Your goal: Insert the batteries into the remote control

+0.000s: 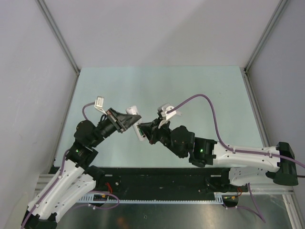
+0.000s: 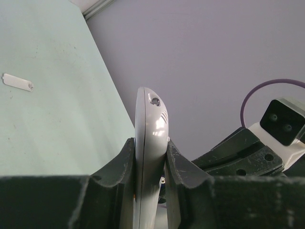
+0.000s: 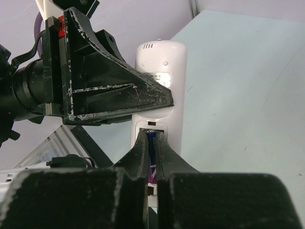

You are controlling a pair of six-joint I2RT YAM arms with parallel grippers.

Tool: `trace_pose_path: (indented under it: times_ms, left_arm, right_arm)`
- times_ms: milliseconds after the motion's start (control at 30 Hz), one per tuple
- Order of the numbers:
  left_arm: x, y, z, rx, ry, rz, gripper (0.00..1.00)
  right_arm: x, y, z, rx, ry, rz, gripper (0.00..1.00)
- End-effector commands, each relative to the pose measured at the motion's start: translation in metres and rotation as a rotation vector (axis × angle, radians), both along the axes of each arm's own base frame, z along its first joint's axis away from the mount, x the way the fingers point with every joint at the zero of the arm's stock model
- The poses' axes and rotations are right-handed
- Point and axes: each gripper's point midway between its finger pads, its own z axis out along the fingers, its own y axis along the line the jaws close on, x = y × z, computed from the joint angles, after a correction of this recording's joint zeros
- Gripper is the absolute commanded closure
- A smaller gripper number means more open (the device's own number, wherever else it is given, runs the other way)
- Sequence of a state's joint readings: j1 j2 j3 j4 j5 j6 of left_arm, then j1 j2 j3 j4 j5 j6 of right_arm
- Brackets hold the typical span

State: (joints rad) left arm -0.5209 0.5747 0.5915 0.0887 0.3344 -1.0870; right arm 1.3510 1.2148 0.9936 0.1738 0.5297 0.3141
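My left gripper [image 2: 149, 155] is shut on the white remote control [image 2: 150, 129] and holds it edge-up above the table; from above the remote [image 1: 139, 130] shows between the two grippers. In the right wrist view the remote [image 3: 159, 81] shows its back with the open recessed compartment [image 3: 151, 127]. My right gripper [image 3: 151, 143] is shut on the purple battery [image 3: 151, 155], whose tip sits at the compartment's top edge. My right gripper [image 1: 151, 133] is right against the remote. The green battery is out of view.
A small white flat cover piece [image 2: 17, 81] lies on the pale green table [image 1: 200, 95] right of the left gripper. Grey walls and aluminium frame posts [image 1: 57, 36] enclose the table. The right arm's purple cable [image 1: 205, 102] arcs over the table.
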Motion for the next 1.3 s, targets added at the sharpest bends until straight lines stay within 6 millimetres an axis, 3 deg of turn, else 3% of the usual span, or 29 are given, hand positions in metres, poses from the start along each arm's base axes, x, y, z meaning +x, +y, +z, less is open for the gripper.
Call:
trace_pose_path:
  times_ms: [0, 500, 933, 1267]
  left_arm:
    - [-0.048, 0.018, 0.12, -0.284, -0.342, -0.066, 1.0]
    - [-0.05, 0.025, 0.131, -0.322, -0.36, -0.044, 1.0]
    - [-0.041, 0.021, 0.109, -0.302, -0.315, -0.035, 1.0]
    - [-0.027, 0.02, 0.097, -0.318, -0.246, -0.003, 1.0]
  right_arm:
    - [0.008, -0.026, -0.102, -0.356, 0.089, -0.066, 1.0]
    - [0.008, -0.027, -0.113, -0.387, 0.084, -0.097, 1.0]
    - [0.02, -0.032, -0.093, -0.335, 0.082, -0.166, 0.97]
    - [0.032, -0.035, -0.09, -0.377, 0.097, -0.214, 0.92]
